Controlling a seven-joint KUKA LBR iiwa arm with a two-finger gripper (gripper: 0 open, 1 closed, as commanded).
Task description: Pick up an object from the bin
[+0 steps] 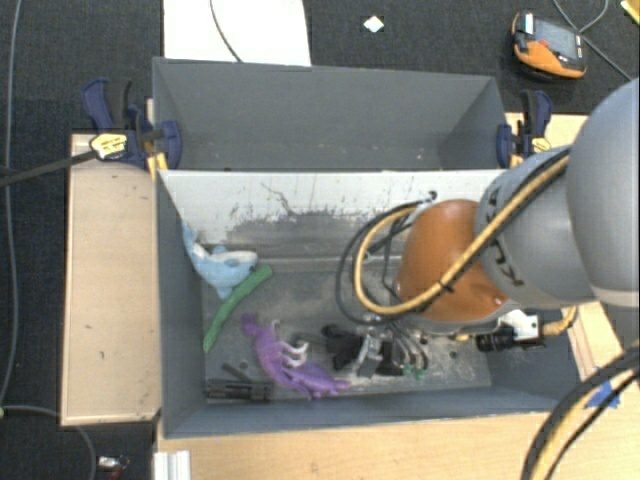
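My gripper (378, 354) is down near the bin's front wall, right of centre, beneath the arm's orange cover. Just to its left lies a purple lizard-like toy (288, 364), stretched along the floor with a small white part on its back; its right end reaches the gripper. A small black piece (338, 345) sits between the toy and the gripper, and I cannot tell if it touches either. Whether anything is held is hidden.
A green stick (237, 306) lies slanted left of the toy. A light blue and white soft thing (220, 265) rests by the left wall. A flat black piece (238, 391) lies in the front left corner.
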